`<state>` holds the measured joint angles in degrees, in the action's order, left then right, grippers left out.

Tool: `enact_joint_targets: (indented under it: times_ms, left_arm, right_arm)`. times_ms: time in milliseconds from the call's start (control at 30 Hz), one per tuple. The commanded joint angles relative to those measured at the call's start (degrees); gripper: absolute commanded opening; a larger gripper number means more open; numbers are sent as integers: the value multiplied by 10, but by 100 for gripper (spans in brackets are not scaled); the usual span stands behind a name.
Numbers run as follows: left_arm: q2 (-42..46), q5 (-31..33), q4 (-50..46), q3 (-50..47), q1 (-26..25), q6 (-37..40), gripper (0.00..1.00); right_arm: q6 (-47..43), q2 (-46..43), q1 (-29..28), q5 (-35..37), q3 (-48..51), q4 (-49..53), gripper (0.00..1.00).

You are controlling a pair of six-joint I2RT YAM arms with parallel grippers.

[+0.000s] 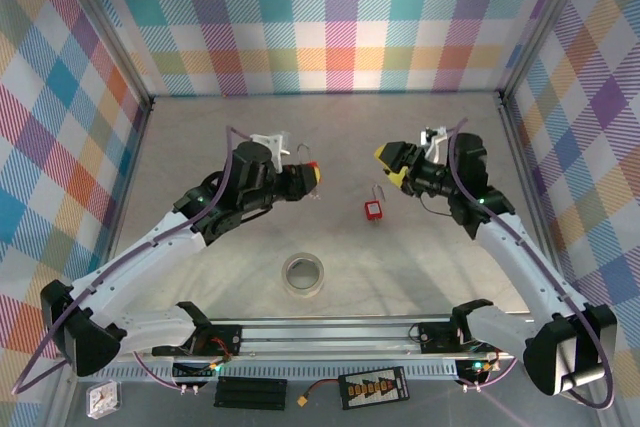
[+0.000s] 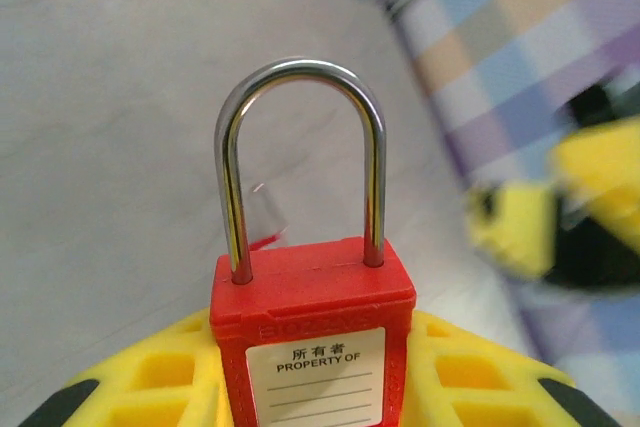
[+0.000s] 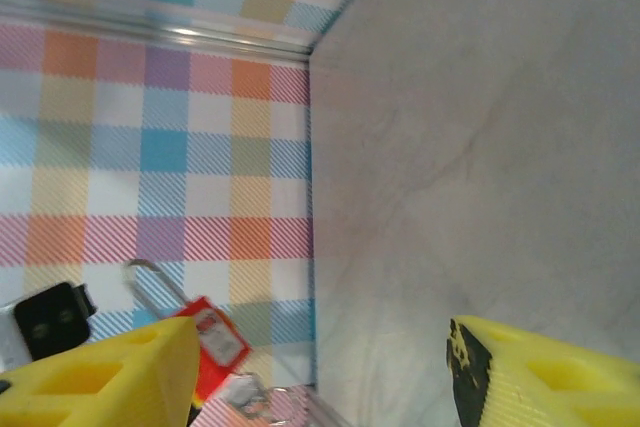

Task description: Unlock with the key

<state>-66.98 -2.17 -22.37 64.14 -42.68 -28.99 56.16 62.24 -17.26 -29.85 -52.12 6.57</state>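
My left gripper [image 1: 308, 177] is shut on a red padlock [image 2: 312, 332] and holds it above the table. The yellow pads press on both sides of its body, which bears a white "PROPERTY OF" label. The steel shackle [image 2: 300, 72] points away from the wrist, and both its legs sit in the body. My right gripper [image 1: 393, 169] hovers just right of the lock, open, with nothing between its yellow fingers [image 3: 100, 377]. In the right wrist view the padlock [image 3: 212, 339] shows with a blurred silvery piece [image 3: 245, 399] at its lower end, seemingly the key.
A small red thing with a metal loop [image 1: 374, 209] lies on the grey table [image 1: 430, 267] below the gap between the grippers. A roll of tape [image 1: 303, 274] lies nearer the bases. Plaid walls [image 1: 330, 17] close off the back and both sides.
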Motion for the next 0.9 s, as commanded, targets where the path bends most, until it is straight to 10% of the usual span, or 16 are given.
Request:
enact_joint_targets:
  times_ms: [0, 667, 867]
  left_arm:
    - [-17, 42, -173, 33, -33, 151, 0]
    - [-65, 44, -155, 56, -92, 216, 0]
    - [-71, 50, -151, 58, -106, 216, 0]
  right_arm:
    - [-208, 39, -7, -51, -55, 118, 64]
    - [-255, 154, -165, -70, -69, 50, 49]
    - [-234, 169, -167, -64, -67, 40, 30]
